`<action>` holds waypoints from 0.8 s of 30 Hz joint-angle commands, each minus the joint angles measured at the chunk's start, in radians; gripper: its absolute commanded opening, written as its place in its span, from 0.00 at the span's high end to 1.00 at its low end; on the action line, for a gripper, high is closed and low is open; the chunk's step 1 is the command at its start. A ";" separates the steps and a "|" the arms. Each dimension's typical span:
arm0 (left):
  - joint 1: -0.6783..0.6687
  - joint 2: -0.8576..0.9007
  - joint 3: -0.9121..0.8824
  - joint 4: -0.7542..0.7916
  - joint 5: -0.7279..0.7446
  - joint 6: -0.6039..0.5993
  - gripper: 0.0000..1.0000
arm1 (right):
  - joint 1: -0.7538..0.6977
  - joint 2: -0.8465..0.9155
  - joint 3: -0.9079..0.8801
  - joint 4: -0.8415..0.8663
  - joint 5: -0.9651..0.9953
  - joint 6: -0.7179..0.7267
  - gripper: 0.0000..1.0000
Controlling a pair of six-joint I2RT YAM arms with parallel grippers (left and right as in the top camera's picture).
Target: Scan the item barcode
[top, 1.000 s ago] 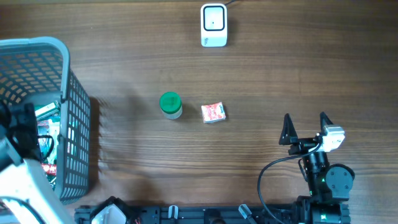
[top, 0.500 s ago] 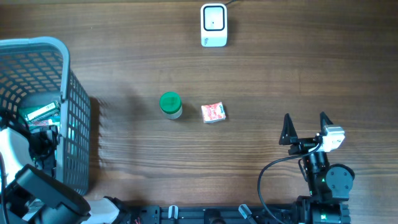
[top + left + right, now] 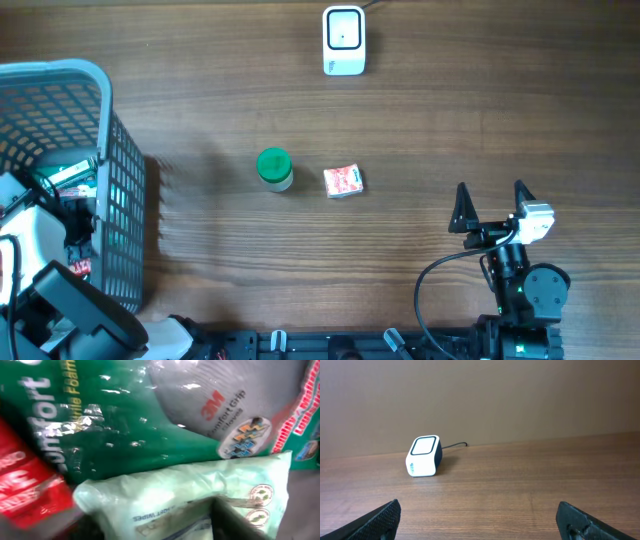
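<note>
Your table (image 3: 450, 120) carries the grey mesh basket (image 3: 60, 68) at its left edge, and your left arm reaches down into it. Its dark wrist now sits nearer the mesh wall facing the table's middle than it did a second ago.

The right gripper (image 3: 491, 190) has not shifted. It rests near the front edge with its jaws spread wide and empty.

Inside the basket, the wrist camera shows a green 3M pack (image 3: 130, 435) lying behind the pale green wipes pack (image 3: 165, 495), with a red pack (image 3: 25, 485) to the left. The wipes pack is the item nearest your left gripper (image 3: 76, 222). Its long axis runs side to side across that view, rising slightly to the right, and its small print looks upright.

One dark finger (image 3: 240, 521) lies against the pack's lower right part. I cannot tell whether the jaws are clamped on it or loose.

The scanner (image 3: 343, 40) stands at the far edge, well apart from the basket. The green-capped bottle (image 3: 274, 168) and the small red box (image 3: 343, 181) sit mid-table, and none of the three has moved.
</note>
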 commanded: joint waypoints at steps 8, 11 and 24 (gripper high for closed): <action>-0.071 -0.011 -0.001 -0.039 -0.010 0.014 0.96 | -0.002 -0.005 -0.001 0.005 -0.016 -0.018 0.00; -0.046 -0.124 0.117 -0.132 -0.010 0.021 0.96 | -0.002 -0.005 -0.001 0.005 -0.016 -0.018 0.00; -0.349 -0.844 0.273 -0.126 0.383 0.024 0.96 | -0.002 -0.005 -0.001 0.005 -0.016 -0.018 0.00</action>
